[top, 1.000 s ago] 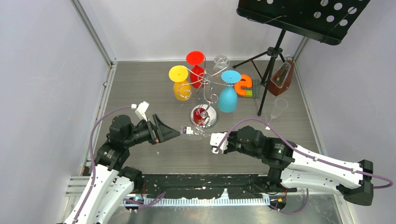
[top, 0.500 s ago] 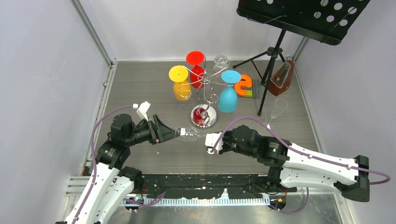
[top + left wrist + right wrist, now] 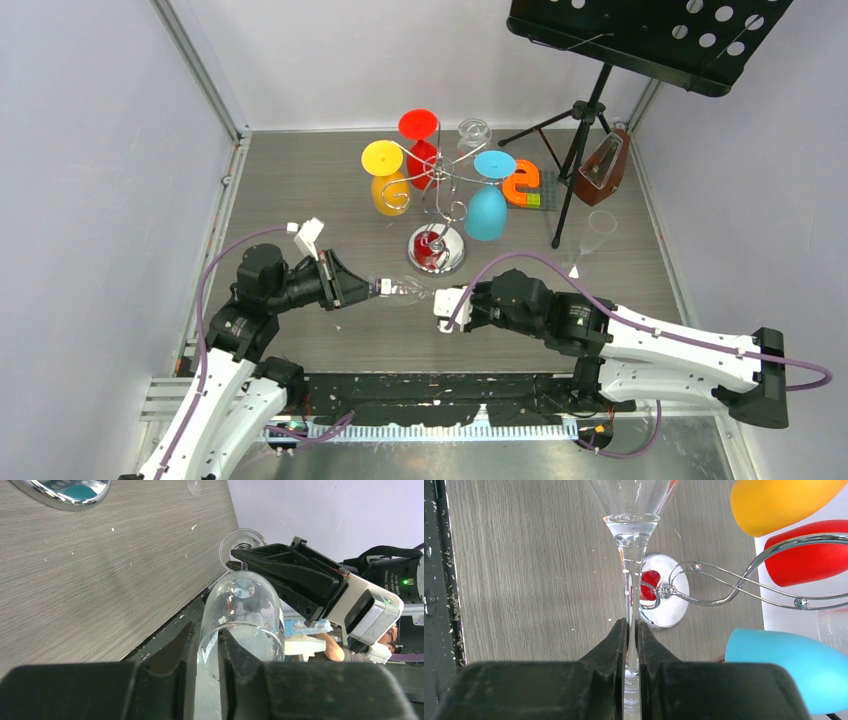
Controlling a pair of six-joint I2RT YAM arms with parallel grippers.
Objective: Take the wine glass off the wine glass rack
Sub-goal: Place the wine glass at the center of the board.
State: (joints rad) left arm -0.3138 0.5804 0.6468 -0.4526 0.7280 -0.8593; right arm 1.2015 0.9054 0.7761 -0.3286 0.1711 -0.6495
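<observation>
A clear wine glass (image 3: 408, 290) lies level above the table, away from the chrome wine glass rack (image 3: 441, 180), between my two grippers. My right gripper (image 3: 434, 298) is shut on its stem (image 3: 632, 580), which runs along the fingers, with the bowl (image 3: 631, 500) beyond the tips. My left gripper (image 3: 378, 287) has narrowed on the bowl's rim (image 3: 242, 630). One of its fingers (image 3: 230, 650) is inside the bowl and the other is outside. In the left wrist view the right gripper (image 3: 240, 560) and the glass's foot (image 3: 241, 536) show behind the bowl.
Yellow (image 3: 388, 185), red (image 3: 420, 150), blue (image 3: 488, 208) and clear (image 3: 474, 133) glasses hang on the rack above its mirrored base (image 3: 450, 255). A black music stand (image 3: 640, 35), a metronome (image 3: 603, 168), an orange letter (image 3: 520, 182) and a standing clear glass (image 3: 592, 238) are at the back right.
The left gripper's jaws went from wide open to closed on the bowl's rim. The right arm carried the glass a little left, towards the left gripper.
</observation>
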